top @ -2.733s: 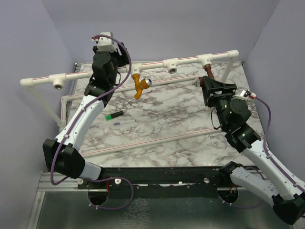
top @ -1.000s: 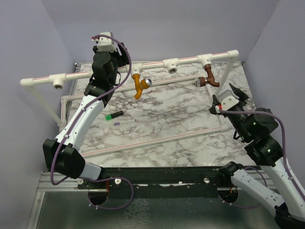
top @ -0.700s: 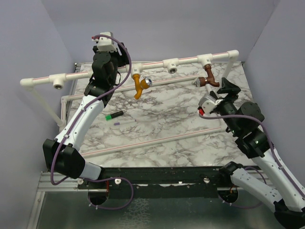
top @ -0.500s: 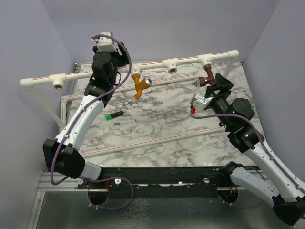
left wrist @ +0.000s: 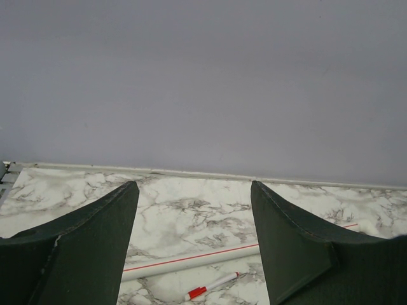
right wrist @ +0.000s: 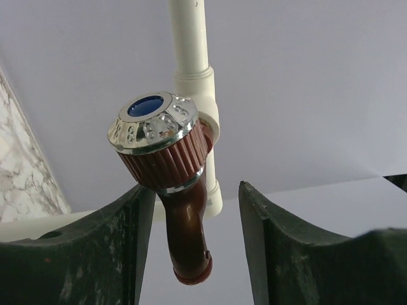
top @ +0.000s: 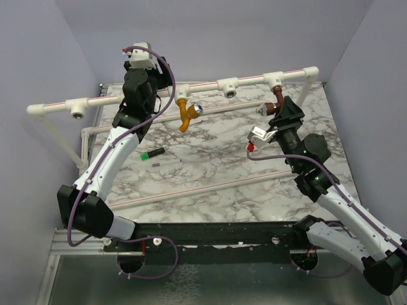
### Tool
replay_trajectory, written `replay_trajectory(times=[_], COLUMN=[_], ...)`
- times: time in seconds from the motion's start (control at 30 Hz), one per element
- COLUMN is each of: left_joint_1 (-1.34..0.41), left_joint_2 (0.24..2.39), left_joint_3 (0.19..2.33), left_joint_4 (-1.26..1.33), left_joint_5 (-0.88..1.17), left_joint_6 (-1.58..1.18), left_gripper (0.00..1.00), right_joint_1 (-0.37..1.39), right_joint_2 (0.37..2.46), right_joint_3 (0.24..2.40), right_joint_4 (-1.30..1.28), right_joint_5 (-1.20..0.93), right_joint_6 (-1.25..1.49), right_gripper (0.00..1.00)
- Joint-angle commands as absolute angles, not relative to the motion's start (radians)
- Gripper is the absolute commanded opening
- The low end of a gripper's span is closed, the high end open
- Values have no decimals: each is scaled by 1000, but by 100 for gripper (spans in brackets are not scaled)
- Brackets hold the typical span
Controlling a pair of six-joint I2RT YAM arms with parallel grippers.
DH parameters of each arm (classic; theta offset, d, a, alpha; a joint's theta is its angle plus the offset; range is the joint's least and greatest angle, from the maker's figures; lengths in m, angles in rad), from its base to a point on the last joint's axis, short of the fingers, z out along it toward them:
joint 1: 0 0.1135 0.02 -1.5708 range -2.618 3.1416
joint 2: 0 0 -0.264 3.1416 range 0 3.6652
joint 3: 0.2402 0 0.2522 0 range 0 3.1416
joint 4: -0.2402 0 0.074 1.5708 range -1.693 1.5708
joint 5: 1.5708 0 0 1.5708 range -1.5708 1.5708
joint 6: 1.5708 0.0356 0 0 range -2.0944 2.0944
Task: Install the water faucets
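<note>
A white pipe rail (top: 127, 96) crosses the far side of the marble table (top: 216, 165), carrying 4 T-fittings. The left gripper (left wrist: 194, 190) is raised near the far left of the rail, pointed at the back wall, its jaws spread wide with nothing between them. A green marker (top: 152, 153) lies on the table near the left arm. The orange-yellow faucet (top: 186, 114) hangs from the 2nd T-fitting (top: 181, 90), its silver knob (top: 196, 109) on its right side. The reddish-brown faucet (top: 278, 101) hangs from the 4th T-fitting (top: 275, 79), spout down. The right gripper (top: 286, 113) sits just beside this faucet, its 2 fingers parted on either side of the faucet body, not closed on it.
</note>
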State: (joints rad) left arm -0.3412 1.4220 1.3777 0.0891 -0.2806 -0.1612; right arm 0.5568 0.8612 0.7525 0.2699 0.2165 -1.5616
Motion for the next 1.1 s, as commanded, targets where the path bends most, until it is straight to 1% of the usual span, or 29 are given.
replay_trajectory(times=[0.0, 0.07, 0.2, 0.27, 0.3, 0.7, 0.87, 1.07], left_joint_1=[-362, -362, -362, -362, -362, -362, -362, -362], left_joint_2=[1486, 1487, 1489, 1488, 1488, 1492, 1491, 1491], left_joint_3=[1307, 1307, 1307, 1307, 1307, 1307, 1307, 1307], left_joint_4=[-175, -174, -175, -175, -175, -175, -175, -175], left_joint_5=[-224, -224, -223, -222, -222, -223, -223, -221], left_joint_6=[-115, -115, -115, -115, -115, -114, -114, -115], left_gripper=[73, 73, 73, 73, 73, 73, 73, 73], right_joint_1=[567, 571, 573, 577, 578, 584, 585, 585], right_joint_2=[873, 877, 886, 887, 887, 861, 874, 875], right_joint_3=[732, 729, 729, 727, 726, 720, 804, 806], right_joint_4=[349, 353, 364, 376, 380, 449, 374, 391], right_joint_5=[246, 250, 264, 274, 277, 264, 314, 338], right_joint_6=[-1573, -1564, -1521, -1485, -1451, -829, -487, -194], right_gripper=[56, 48, 22, 6, 1, 0, 1, 1])
